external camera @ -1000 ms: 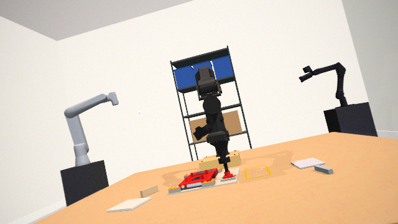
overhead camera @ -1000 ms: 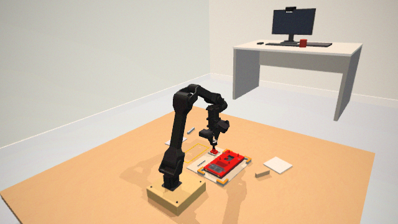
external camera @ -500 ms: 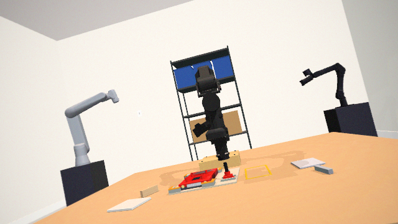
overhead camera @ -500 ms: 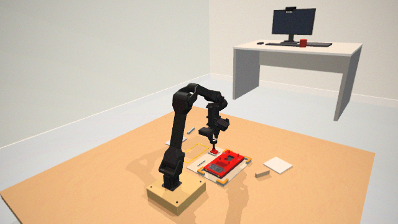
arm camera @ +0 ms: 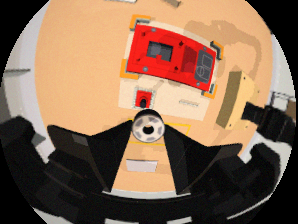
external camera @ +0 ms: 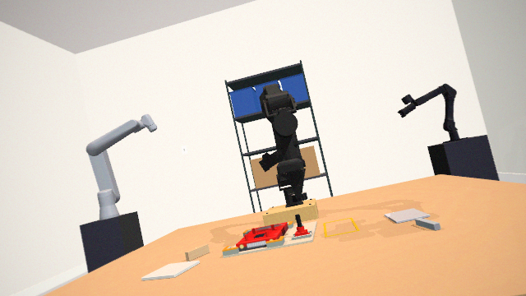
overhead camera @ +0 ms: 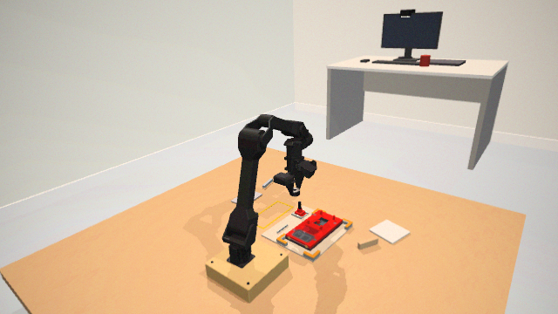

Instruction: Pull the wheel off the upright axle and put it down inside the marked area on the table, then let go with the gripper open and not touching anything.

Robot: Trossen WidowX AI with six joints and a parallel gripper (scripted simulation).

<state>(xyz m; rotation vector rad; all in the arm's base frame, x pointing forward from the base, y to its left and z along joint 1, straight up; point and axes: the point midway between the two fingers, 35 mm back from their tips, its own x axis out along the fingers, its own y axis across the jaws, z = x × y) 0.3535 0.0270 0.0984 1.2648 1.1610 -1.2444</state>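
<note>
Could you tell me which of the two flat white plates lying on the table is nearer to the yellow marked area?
The white plate behind the arm, beyond the yellow marked area, is nearer. The other white plate lies past the red board, far from it.

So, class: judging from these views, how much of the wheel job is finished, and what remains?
Done: the wheel is off the upright axle, which stands bare on its red base. In hand: the gripper is shut on the wheel, raised above the board. Left: carry it over the yellow marked area, set it down inside, open the gripper and back clear.

Matte black jointed arm, tan square base.
</note>
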